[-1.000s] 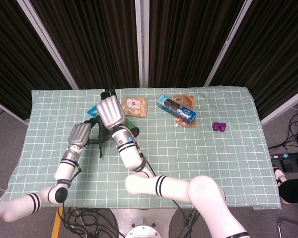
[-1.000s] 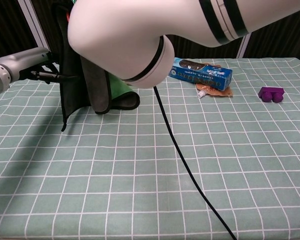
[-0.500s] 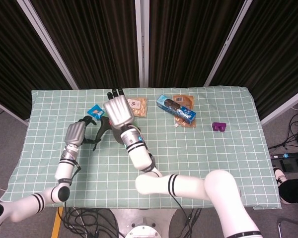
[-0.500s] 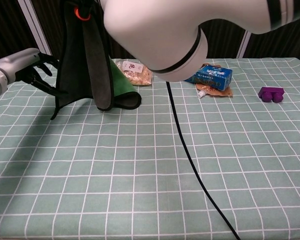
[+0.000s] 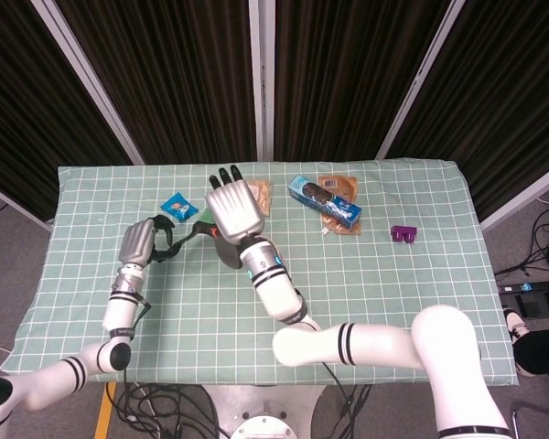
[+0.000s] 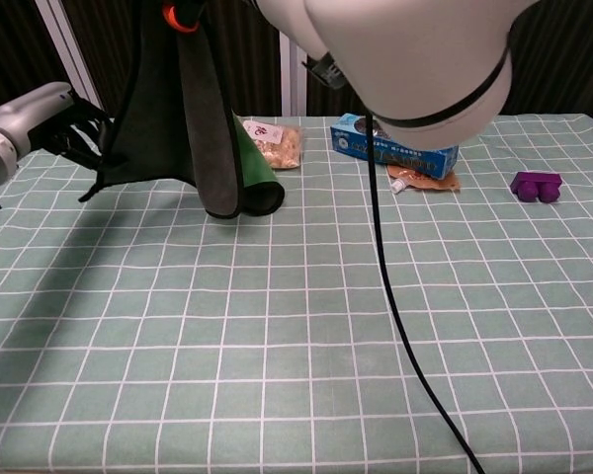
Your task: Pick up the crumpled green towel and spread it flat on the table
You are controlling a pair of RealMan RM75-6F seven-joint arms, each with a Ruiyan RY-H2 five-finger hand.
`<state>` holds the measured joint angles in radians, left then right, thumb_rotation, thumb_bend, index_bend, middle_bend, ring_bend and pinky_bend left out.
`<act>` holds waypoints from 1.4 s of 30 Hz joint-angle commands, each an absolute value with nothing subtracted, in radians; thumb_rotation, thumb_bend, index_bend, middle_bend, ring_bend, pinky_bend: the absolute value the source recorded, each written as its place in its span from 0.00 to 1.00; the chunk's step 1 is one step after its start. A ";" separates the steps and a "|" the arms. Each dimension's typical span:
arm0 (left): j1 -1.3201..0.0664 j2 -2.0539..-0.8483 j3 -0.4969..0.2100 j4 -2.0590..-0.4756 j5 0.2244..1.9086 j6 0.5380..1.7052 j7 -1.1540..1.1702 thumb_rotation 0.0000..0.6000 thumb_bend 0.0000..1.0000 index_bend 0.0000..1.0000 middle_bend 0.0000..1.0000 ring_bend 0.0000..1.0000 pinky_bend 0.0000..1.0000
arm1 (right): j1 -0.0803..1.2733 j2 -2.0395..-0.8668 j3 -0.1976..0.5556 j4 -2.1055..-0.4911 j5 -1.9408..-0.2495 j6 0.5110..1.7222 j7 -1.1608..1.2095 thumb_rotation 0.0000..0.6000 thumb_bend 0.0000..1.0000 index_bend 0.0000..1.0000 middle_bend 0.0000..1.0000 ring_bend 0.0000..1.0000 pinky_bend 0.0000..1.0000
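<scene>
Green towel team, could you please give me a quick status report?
Left hand and right hand both hold the green towel, stretched between them, lower edge just above the table. Snack bag close behind.

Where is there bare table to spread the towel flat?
The near half of the table is bare, from the towel down to the front edge. Bare too between the blue box and the purple block. The far strip around the snack bags is crowded.
</scene>
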<state>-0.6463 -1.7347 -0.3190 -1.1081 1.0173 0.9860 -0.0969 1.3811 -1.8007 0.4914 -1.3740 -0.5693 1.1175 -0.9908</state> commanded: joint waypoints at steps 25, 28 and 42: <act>-0.651 -1.487 -0.410 -1.195 1.100 1.108 -0.016 1.00 0.46 0.89 0.53 0.40 0.37 | 1.171 -1.562 0.488 -1.465 -0.779 0.963 -0.423 0.69 0.41 0.88 0.28 0.16 0.16; -0.680 -1.506 -0.434 -1.119 1.092 1.121 -0.004 1.00 0.46 0.89 0.53 0.40 0.37 | 1.175 -1.572 0.503 -1.401 -0.805 0.942 -0.355 0.69 0.41 0.88 0.28 0.16 0.15; -0.625 -1.591 -0.289 -1.110 1.176 1.179 0.011 1.00 0.45 0.88 0.53 0.40 0.37 | 1.123 -1.644 0.353 -1.217 -1.019 0.830 -0.113 0.70 0.41 0.89 0.29 0.15 0.14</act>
<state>-0.6434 -1.5666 -0.3209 -1.1073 1.1532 1.1666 0.0035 1.1440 -1.6274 0.3892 -1.2373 -0.9782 0.8460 -0.1475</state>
